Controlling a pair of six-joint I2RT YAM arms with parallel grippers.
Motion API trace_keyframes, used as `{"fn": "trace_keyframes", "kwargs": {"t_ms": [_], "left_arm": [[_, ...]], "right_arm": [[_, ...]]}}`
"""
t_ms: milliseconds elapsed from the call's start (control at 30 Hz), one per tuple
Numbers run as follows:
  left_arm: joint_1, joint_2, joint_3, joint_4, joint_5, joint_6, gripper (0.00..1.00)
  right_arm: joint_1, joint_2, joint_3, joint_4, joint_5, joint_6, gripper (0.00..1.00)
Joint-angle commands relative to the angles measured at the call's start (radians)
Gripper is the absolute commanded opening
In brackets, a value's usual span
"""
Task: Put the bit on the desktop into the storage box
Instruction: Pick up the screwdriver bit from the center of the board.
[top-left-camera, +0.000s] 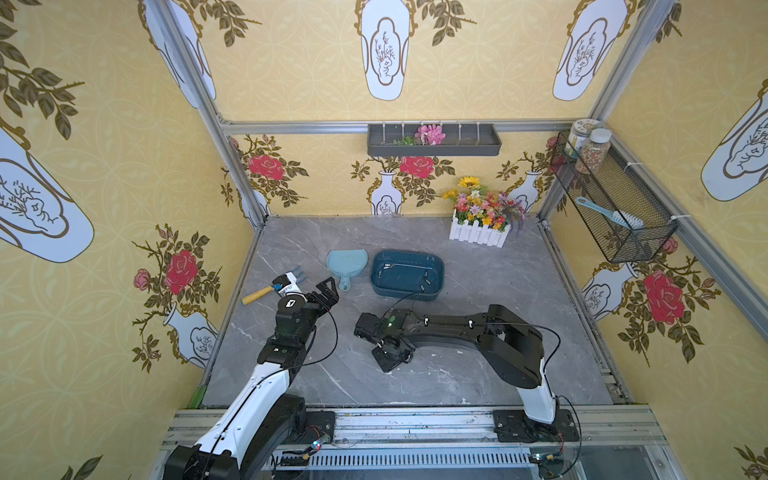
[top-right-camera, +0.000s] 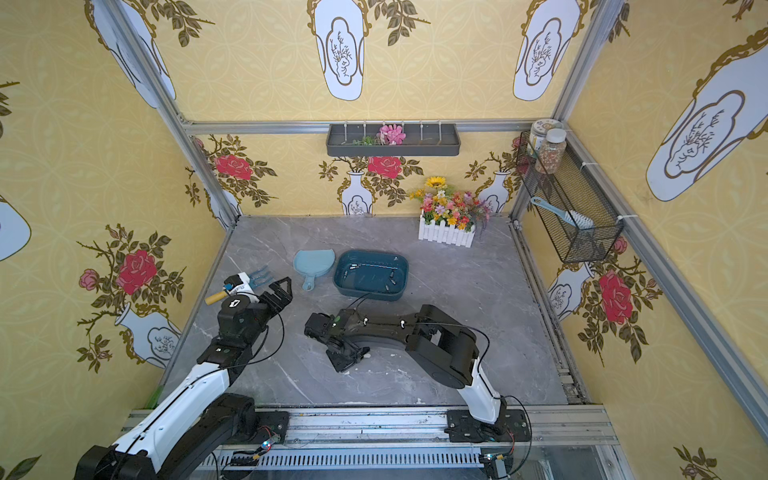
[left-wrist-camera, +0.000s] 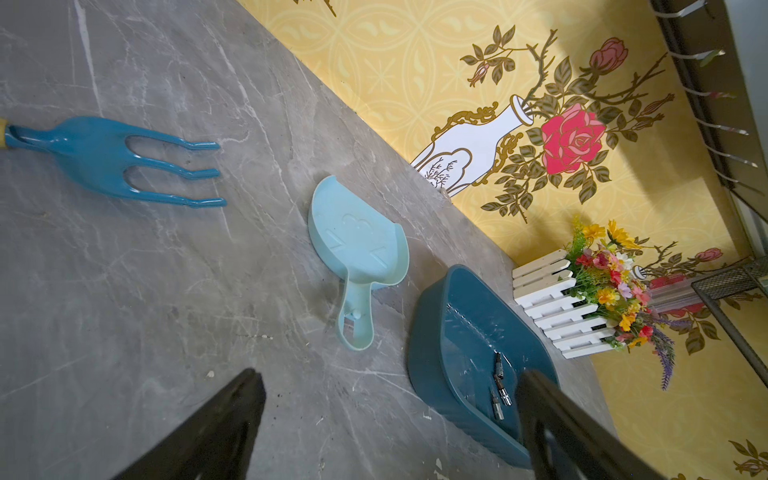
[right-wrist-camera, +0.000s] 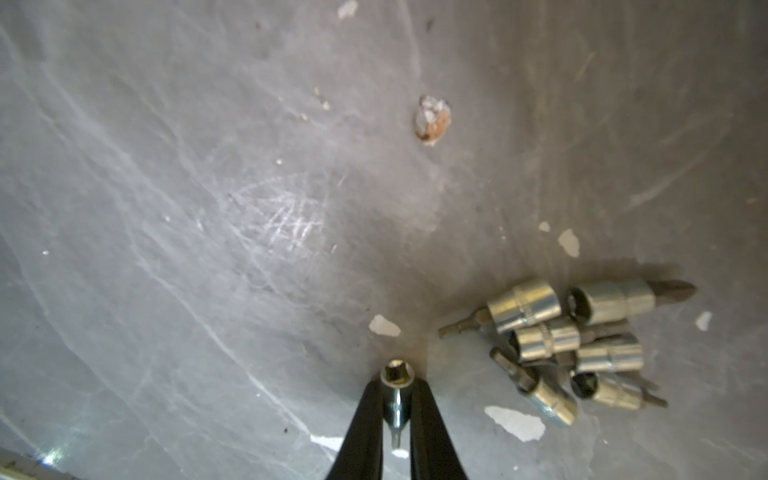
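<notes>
Bit (right-wrist-camera: 395, 399), bright steel, is clamped between the shut fingers of the right pincer (right-wrist-camera: 397, 384), low over the middle of the counter (top-left-camera: 519, 282), on the near side of the storage box (top-left-camera: 378, 282). Yellow papered walls (top-left-camera: 124, 187) close the counter at left, back and right; its near edge meets the metal rail (top-left-camera: 415, 424) carrying both arms. The widest bare stretch lies between the right arm and the right wall, and a band of bare counter separates that arm's wrist from the box's near wall. The box stands toward the back middle, long side parallel to the back wall. A white planter (top-left-camera: 480, 235) of flowers stands in the back right corner, apart from the box. A pale blue dustpan (top-left-camera: 347, 262) lies just beside the box's left end, not touching, handle toward the rail. A garden fork (top-left-camera: 297, 272) lies by the left edge, partly under the left arm. The left pincer (left-wrist-camera: 390, 374) hangs near the fork, fingers wide apart, holding nothing. The bit's long axis runs along the fingers: socket end past the tips, thin driver tip back between them. Loose bits (right-wrist-camera: 561, 345) lie heaped just beside it, pointing all ways. A few stored bits (left-wrist-camera: 498, 374) lie in the box.
</notes>
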Motion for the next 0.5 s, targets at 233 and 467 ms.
{"fn": "trace_keyframes", "kwargs": {"t_ms": [233, 467], "left_arm": [[0.001, 0.001, -0.001, 0.004, -0.007, 0.006, 1.0], [0.001, 0.0, -0.002, 0.006, -0.003, 0.003, 1.0]], "right_arm": [[-0.008, -0.05, 0.016, -0.048, 0.041, -0.016, 0.13], [-0.064, -0.108, 0.028, -0.06, 0.048, -0.059, 0.13]]}}
